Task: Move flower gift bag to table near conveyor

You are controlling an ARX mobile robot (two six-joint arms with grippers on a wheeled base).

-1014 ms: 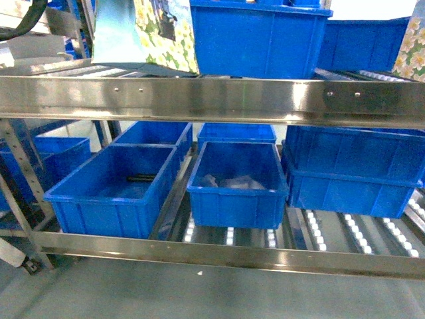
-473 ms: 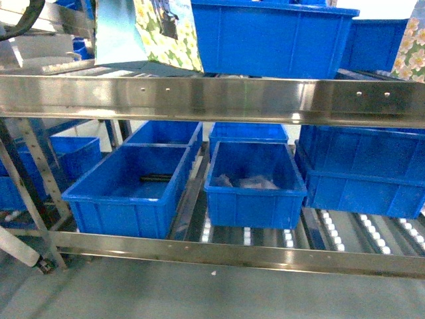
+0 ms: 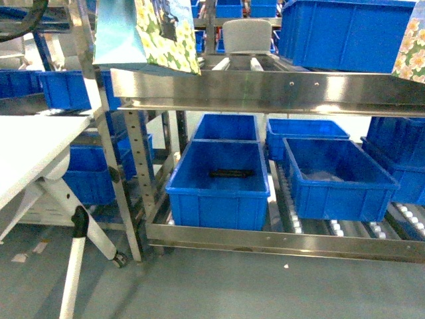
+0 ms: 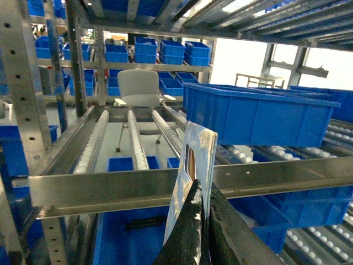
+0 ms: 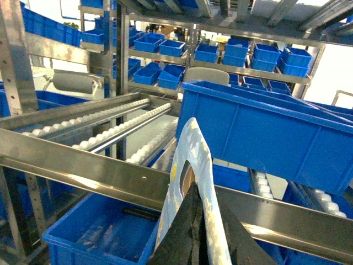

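Two tools each pinch a flat paper bag by its upper edge. In the left wrist view the left tool (image 4: 199, 221) has its dark fingers (image 4: 188, 234) pressed together on the rim of the flower gift bag (image 4: 194, 165), which stands edge-on above them, its cut-out handle hole showing. In the right wrist view the right tool (image 5: 199, 232) is likewise closed on a second floral bag (image 5: 190, 182), also seen edge-on and curving upward.

In the head view the flower gift bag (image 3: 147, 33) hangs at the upper left, a teal side panel and a face of white blossoms on green, its lower edge level with the front rail of the conveyor (image 3: 265, 93). The second floral bag (image 3: 410, 50) shows only as a strip at the right edge. Neither tool is visible in that view.

The conveyor is a steel rack with rows of small white rollers (image 4: 91, 146) on its upper level, where a large blue bin (image 3: 345, 33) sits toward the right. On the lower level a blue bin (image 3: 218, 183) holds a dark object (image 3: 231, 173), and another blue bin (image 3: 339, 176) stands just beside it.

The white desk (image 3: 30, 149) juts in at the left, near the conveyor's upright post, with a slanted leg on a caster (image 3: 118, 259) resting on the grey floor (image 3: 219, 286).
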